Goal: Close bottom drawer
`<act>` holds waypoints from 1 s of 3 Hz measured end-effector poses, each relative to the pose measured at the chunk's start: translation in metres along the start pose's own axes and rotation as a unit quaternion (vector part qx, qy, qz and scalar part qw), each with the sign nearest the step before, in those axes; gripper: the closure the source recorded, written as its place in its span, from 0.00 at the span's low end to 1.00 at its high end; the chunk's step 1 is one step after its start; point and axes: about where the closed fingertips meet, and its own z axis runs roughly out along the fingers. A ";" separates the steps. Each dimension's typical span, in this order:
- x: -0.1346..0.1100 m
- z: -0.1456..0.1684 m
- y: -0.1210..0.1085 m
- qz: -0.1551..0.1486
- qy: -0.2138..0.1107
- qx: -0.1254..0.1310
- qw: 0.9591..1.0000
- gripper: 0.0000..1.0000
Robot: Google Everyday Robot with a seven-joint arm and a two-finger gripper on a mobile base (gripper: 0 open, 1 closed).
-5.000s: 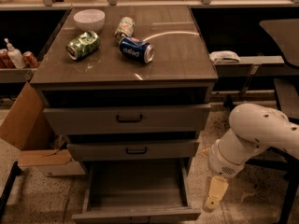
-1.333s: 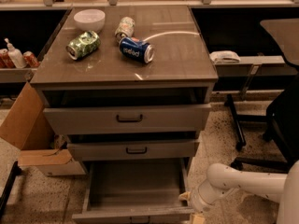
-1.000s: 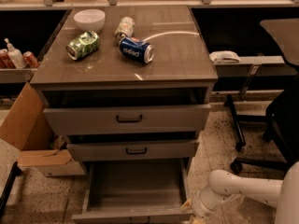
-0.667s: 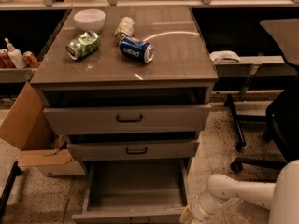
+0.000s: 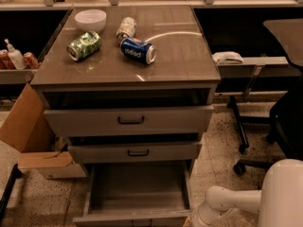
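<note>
The grey-brown bottom drawer [image 5: 137,187], a long deep box with a low front panel, stands pulled far out of the grey-brown three-drawer cabinet [image 5: 175,60], its front edge reaching the lower border of the view and its bare floor in plain sight. Above it, the middle drawer with a small black bar handle [image 5: 136,152] sits slightly forward, and the tall-fronted top drawer with a similar black handle [image 5: 129,120] also juts out a little, leaving a dark gap beneath the cabinet top. The robot's gripper [image 5: 191,220] is low at the bottom edge of the view, just beside the right front corner of the bottom drawer, at the end of the white rounded robot arm [image 5: 236,200] that comes in from the lower right; most of it is cut off, so whether it is open or closed, or grasping anything, cannot be told. On the cabinet top a white round bowl [image 5: 90,19] sits at the back left, with a green drink can [image 5: 84,45] lying on its side in front of it, a blue drink can [image 5: 137,50] lying nearer the middle, and a pale can [image 5: 126,27] just behind the blue one. A brown cardboard box [image 5: 28,131] leans against the cabinet's left side, and a black office chair [image 5: 284,122] stands to the right on the speckled floor [image 5: 218,145].
</note>
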 end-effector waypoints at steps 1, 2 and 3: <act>0.010 0.023 -0.009 0.016 0.008 0.026 0.999 1.00; 0.012 0.036 -0.026 0.024 0.004 0.053 0.998 1.00; 0.002 0.051 -0.062 0.022 -0.015 0.077 0.997 1.00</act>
